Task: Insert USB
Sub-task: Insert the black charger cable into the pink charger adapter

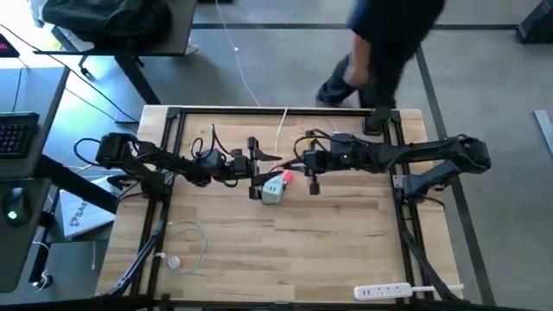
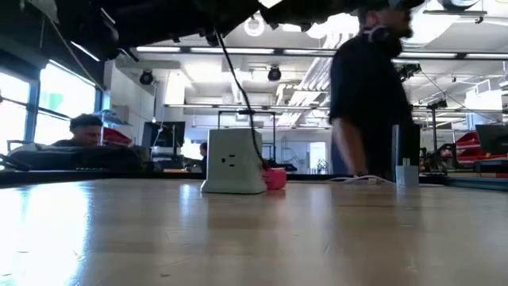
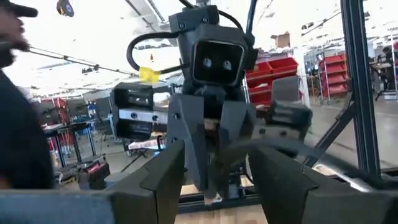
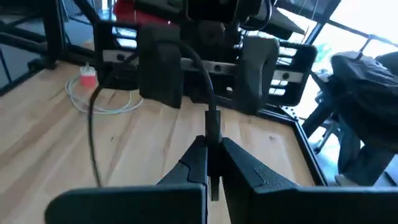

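The white charger cube (image 1: 272, 193) stands on the table at its middle (image 2: 232, 163). The USB's red-pink plug (image 2: 275, 178) lies on the wood right beside the cube (image 1: 286, 179). Its thin black cable (image 2: 238, 87) rises from there. My right gripper (image 4: 211, 163) is above the table, right of the cube (image 1: 304, 166), shut on that cable. My left gripper (image 3: 217, 186) faces it from the left (image 1: 253, 170), open, with nothing between its fingers. My right gripper pinches a thicker black piece of the USB's cable (image 4: 212, 127) between its two fingers. The fingers point about level toward the table's left. From the hold the cable (image 4: 186, 56) arches over and hangs slack toward the table.
A coiled white cable (image 1: 186, 246) lies near the table's front left corner. A white power strip (image 1: 384, 291) lies at the front right. Black frame rails (image 1: 164, 173) run along the table's sides. A person (image 1: 380, 43) stands beyond the far edge.
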Motion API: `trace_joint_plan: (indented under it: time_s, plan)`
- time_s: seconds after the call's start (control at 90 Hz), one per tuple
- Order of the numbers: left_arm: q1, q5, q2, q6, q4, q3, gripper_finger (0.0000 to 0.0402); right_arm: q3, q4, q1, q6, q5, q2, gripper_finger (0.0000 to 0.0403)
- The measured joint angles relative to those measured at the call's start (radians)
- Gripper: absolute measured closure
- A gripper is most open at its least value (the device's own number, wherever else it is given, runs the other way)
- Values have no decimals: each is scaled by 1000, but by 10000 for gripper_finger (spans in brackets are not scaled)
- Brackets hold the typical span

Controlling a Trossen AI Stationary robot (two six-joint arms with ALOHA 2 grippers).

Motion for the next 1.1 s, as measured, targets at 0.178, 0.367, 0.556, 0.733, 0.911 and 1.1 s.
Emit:
trace_joint_plan:
  time_s: [0.178,0.367,0.556,0.733,0.911,1.1]
  plan:
    - [0,0,0,-2,-1,0,245,0,68,0,0,-5,20,403]
    - [0,1,0,5,6,0,279,1,83,0,-9,-9,26,403]
    - [-1,-33,0,6,8,0,330,1,90,-1,-16,-10,26,403]
    - [0,-40,0,10,10,0,368,0,90,-1,-16,-8,27,403]
    - [0,-66,0,9,7,0,390,0,90,-2,-7,-3,30,403]
    - [0,-84,0,7,6,0,396,0,90,-2,-8,0,30,403]
